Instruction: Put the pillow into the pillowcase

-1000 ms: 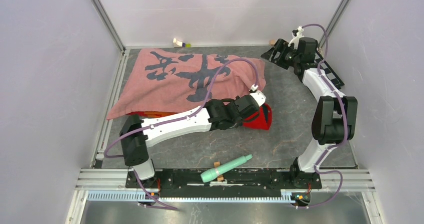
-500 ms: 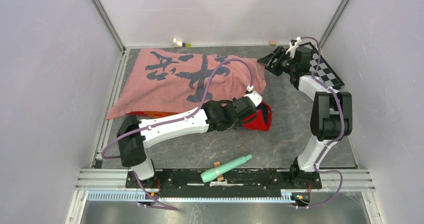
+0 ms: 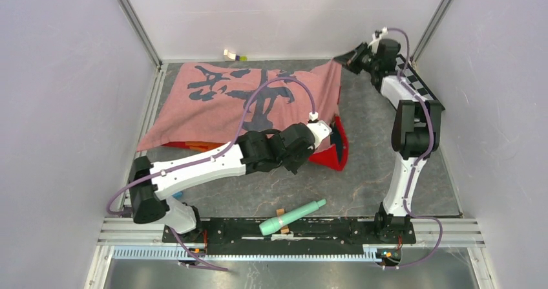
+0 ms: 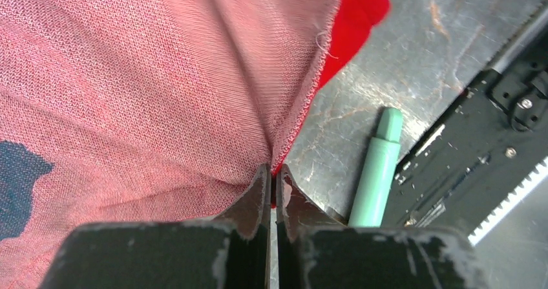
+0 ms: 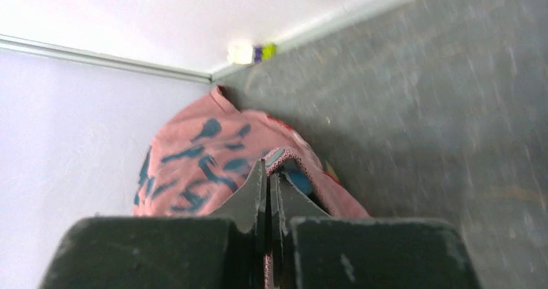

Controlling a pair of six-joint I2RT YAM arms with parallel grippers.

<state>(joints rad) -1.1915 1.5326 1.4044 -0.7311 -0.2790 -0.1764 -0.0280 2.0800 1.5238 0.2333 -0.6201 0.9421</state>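
The pillowcase (image 3: pixel 239 98) lies spread over the back left of the table, faded pink side up with dark brush marks. Its bright red-orange side (image 3: pixel 334 152) shows at the near right edge. My left gripper (image 3: pixel 325 144) is shut on the hem there, and in the left wrist view the pink fabric (image 4: pixel 161 75) runs into the closed left gripper (image 4: pixel 272 172). At the far right corner my right gripper (image 3: pixel 347 57) is shut on the pillowcase hem (image 5: pixel 294 156), which is pinched in the right gripper (image 5: pixel 268 171). The pillow is hidden.
A teal cylinder (image 3: pixel 291 216) and a small wooden block (image 3: pixel 280 212) lie by the black front rail (image 3: pixel 336 227). A black-and-white checkerboard (image 3: pixel 421 85) leans at the back right wall. Small blocks (image 3: pixel 234 55) sit against the back wall.
My right gripper swung toward the back wall and shut on the pillowcase's far right corner. My left arm shifted left, still holding the hem.
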